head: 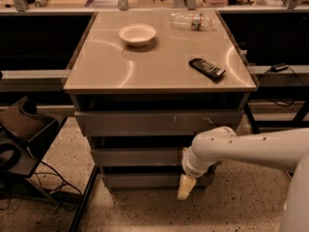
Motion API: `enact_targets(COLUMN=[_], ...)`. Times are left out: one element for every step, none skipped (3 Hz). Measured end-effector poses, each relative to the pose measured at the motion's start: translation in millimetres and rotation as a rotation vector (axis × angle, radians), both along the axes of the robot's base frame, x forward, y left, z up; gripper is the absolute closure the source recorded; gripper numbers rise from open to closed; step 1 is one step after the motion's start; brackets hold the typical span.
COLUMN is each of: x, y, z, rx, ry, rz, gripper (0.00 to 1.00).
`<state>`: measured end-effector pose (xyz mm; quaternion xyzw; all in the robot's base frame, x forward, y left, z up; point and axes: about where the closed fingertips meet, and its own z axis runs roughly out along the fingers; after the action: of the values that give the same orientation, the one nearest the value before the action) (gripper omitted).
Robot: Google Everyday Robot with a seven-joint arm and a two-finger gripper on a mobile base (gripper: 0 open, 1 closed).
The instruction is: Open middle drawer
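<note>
1. Camera view, looking down at the front of a beige table (pixel 159 62) with a stack of three grey drawer fronts under it.
2. On the table top: a pale bowl (pixel 137 34) at back left of centre, a clear plastic bottle (pixel 193 21) lying on its side at the back right, and a black remote (pixel 206 68) set at an angle near the right edge. All three lie well apart.
3. The top drawer front (pixel 154 122) is the widest-looking and has pale scratch marks right of centre.
4. The middle drawer (pixel 137 156) sits just below it, a plain flat grey front with a dark gap above. Only the front shows. The arm covers its right end.
5. The bottom drawer front (pixel 145 180) is the lowest and the smallest-looking, just above the speckled floor.
6. The white arm (pixel 251 146) reaches in from the right edge, and its rounded wrist joint lies over the right end of the middle drawer.
7. The gripper (pixel 186 187) is cream-coloured and hangs from that joint, pointing down at the floor. It is in front of the right part of the bottom drawer front and below the middle drawer's front. It grips nothing visible. I cannot tell whether it is open or closed.
8. At lower left there is a dark chair (pixel 24 129) with cables on the floor beside it.
</note>
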<state>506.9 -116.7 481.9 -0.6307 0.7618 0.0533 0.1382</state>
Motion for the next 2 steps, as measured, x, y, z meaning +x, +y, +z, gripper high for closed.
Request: enact_targets(x=[31, 69], y=[7, 3], z=[-32, -57], rx=[-0.033, -0.055], ry=[0.006, -0.004], rz=[0.006, -0.03], gripper=[0.0, 0.0])
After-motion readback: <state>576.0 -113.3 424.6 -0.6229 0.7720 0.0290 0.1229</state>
